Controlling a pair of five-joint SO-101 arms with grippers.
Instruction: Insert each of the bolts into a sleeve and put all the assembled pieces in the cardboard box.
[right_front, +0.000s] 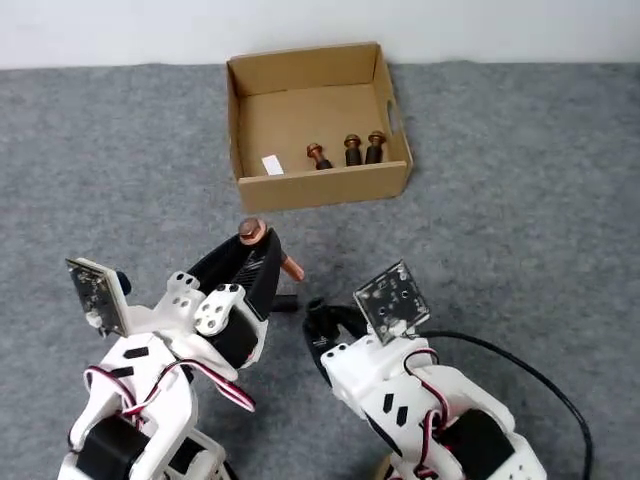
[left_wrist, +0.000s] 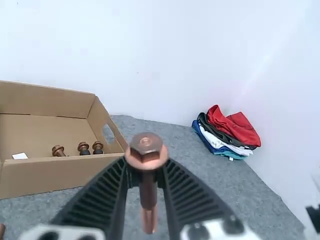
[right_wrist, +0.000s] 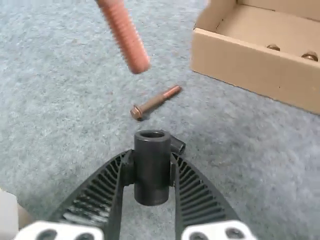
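Observation:
My left gripper (right_front: 255, 240) (left_wrist: 146, 166) is shut on a copper bolt (right_front: 252, 232) (left_wrist: 146, 150) just under its hex head, with the threaded shaft slanting down. My right gripper (right_front: 318, 318) (right_wrist: 150, 160) is shut on a black sleeve (right_front: 318, 310) (right_wrist: 151, 170), held upright with its bore facing up. The held bolt's tip (right_wrist: 124, 40) hangs above and beyond the sleeve, apart from it. A second copper bolt (right_wrist: 152, 102) lies on the carpet past the sleeve. The cardboard box (right_front: 320, 185) (left_wrist: 45, 175) (right_wrist: 250, 65) holds three assembled pieces (right_front: 350, 150) (left_wrist: 82, 148).
A small black piece (right_front: 285, 302) (right_wrist: 177, 146), perhaps another sleeve, lies on the grey carpet just behind the held sleeve. A white slip (right_front: 272, 165) lies in the box. A black cable (right_front: 540, 385) trails from the right arm. Folded clothes (left_wrist: 227, 132) are piled by the wall.

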